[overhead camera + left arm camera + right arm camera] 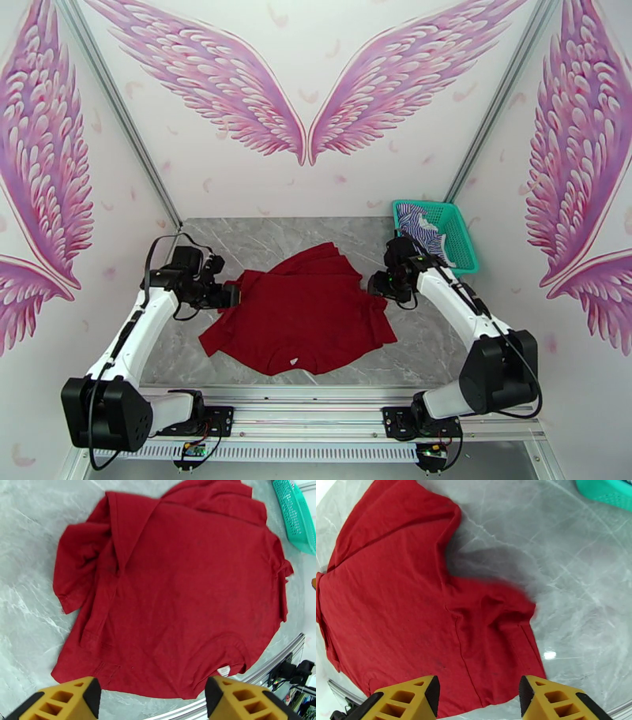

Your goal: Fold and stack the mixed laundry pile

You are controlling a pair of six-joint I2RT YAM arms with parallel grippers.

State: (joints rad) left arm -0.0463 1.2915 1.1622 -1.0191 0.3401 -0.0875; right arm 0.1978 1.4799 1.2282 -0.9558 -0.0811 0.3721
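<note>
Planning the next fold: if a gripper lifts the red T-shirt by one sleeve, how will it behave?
Probably floppy: the red T-shirt lies in soft wrinkles, so the rest would sag and drag. Likely light, being thin cloth. Pushed on the smooth table, it might bunch rather than slide.

Probably a demo booth: wing-mural walls [304,103]

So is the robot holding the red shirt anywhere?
No, nothing is held. The left gripper and right gripper hover with jaws open and empty; the red T-shirt lies free on the table.
</note>
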